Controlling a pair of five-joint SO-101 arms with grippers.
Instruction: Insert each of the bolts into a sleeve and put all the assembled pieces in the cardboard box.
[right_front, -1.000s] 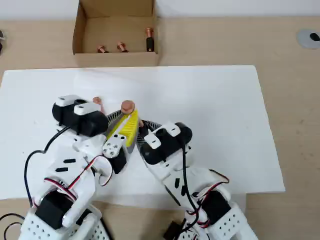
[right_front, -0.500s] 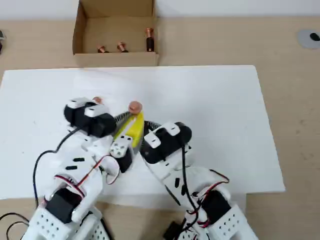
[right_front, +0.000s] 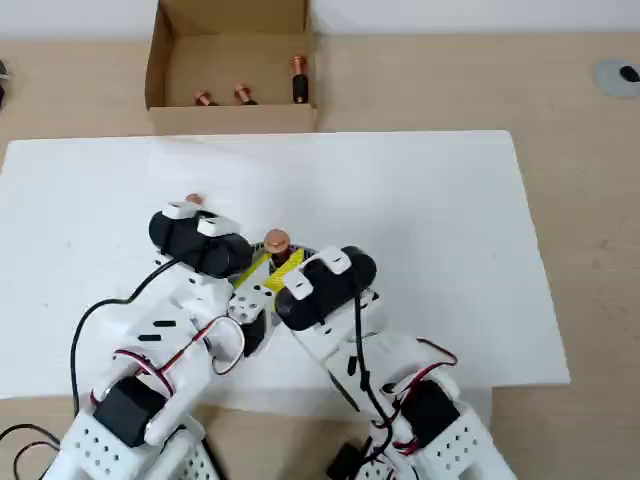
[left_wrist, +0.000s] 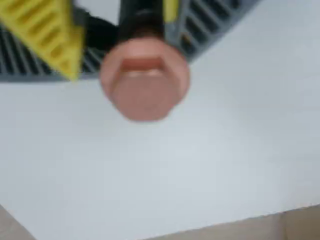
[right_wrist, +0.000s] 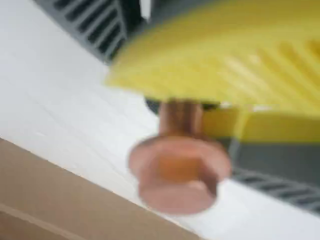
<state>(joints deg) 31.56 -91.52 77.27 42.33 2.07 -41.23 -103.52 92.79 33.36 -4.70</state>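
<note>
Both arms are folded inward over the white mat (right_front: 450, 250), well apart from the cardboard box (right_front: 155, 70). A black sleeve (left_wrist: 141, 20) has a copper bolt (right_front: 277, 240) seated in it, and the left gripper holds the bolt itself; the right gripper's hold cannot be told. The bolt's head is seen end-on from the left wrist, its shank from the right. Three assembled pieces (right_front: 243, 95) lie in the box; a second bolt (right_front: 195, 200), nearer the box, is half hidden by the left arm (right_front: 200, 245).

Your wooden table (right_front: 580, 180) carried a white sheet (right_front: 420, 190), with the cardboard box (right_front: 155, 70) just beyond the sheet's far edge and a grey disc (right_front: 612, 76) at one far corner.
</note>
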